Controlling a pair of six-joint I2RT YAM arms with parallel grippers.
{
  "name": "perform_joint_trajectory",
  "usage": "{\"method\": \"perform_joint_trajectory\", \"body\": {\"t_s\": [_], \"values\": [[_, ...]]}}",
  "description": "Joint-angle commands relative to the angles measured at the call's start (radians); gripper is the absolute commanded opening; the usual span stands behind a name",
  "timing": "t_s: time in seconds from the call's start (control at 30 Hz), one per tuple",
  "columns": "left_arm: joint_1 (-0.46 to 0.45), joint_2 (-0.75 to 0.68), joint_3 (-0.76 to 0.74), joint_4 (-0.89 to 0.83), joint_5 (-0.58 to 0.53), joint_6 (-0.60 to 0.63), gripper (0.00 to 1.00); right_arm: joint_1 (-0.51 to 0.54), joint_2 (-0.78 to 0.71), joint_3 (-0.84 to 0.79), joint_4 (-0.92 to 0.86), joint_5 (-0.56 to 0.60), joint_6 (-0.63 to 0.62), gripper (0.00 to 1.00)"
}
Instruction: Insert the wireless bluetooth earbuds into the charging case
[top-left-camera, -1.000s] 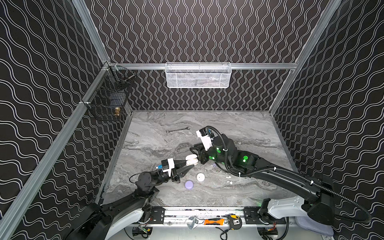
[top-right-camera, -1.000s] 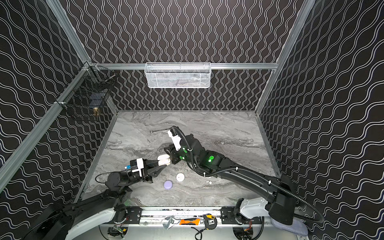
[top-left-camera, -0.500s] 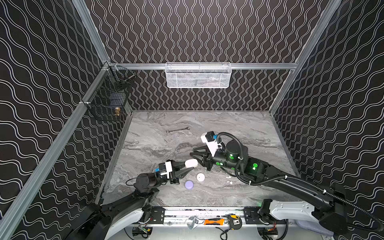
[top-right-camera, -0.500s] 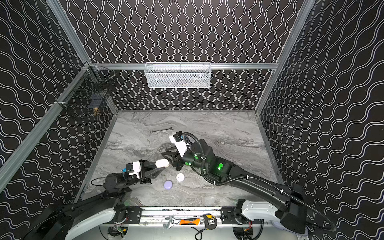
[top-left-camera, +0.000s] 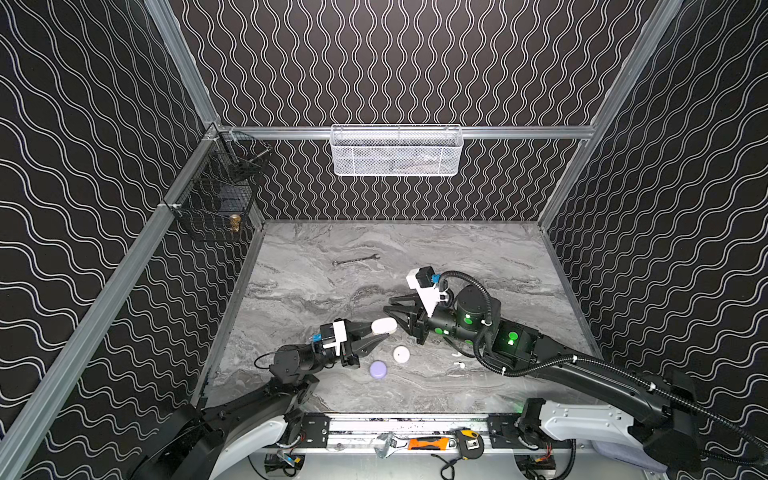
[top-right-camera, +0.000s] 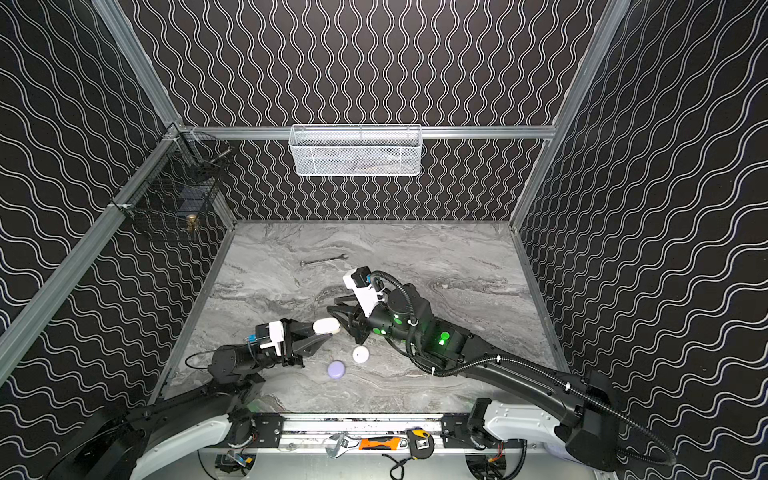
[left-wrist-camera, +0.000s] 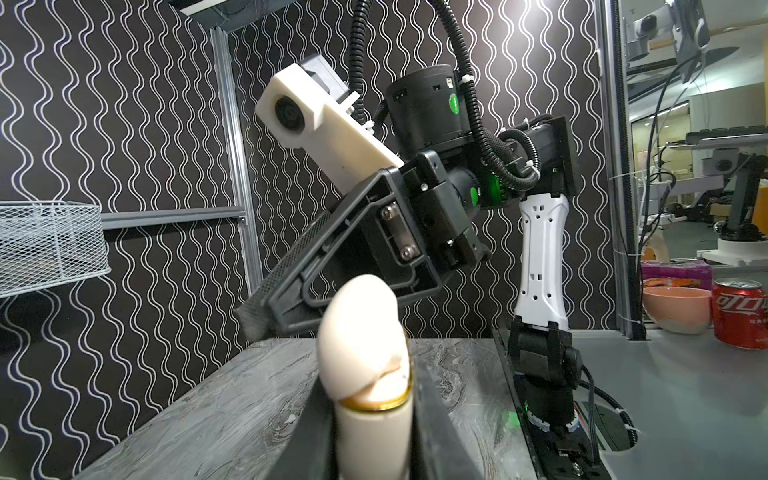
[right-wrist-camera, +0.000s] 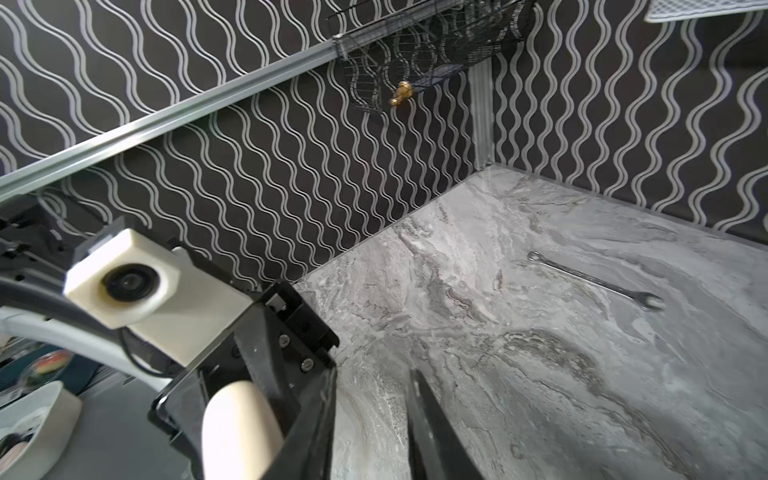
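Left gripper is clamped on the cream oval plastic charging case; right gripper stands just beside that case, jaws narrowly apart, nothing between them; two tiny white stemmed earbuds lie on the grey marble-pattern tabletop beside the right arm, apart from both grippers; a white round case and a lavender round case rest near the left gripper; a steel wrench lies well apart
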Motion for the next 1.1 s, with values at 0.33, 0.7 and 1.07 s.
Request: {"method": "perform_joint_trajectory", "body": {"t_s": [0.33,0.7,1.07], "values": [[0.001,0.007,0.003,-0.084,-0.067,0.02,0.0,0.021,-0.026,0.156,-0.131,0.193,0.036,0.31],[0.002,-0.039,0.003,-0.24,-0.217,0.038,0.0,0.117,0.031,0.025,-0.165,0.345,0.143,0.28],[0.149,0.145,0.163,-0.604,-0.437,-0.276,0.0,0.115,-0.093,-0.045,-0.338,0.563,0.245,0.42]]}}
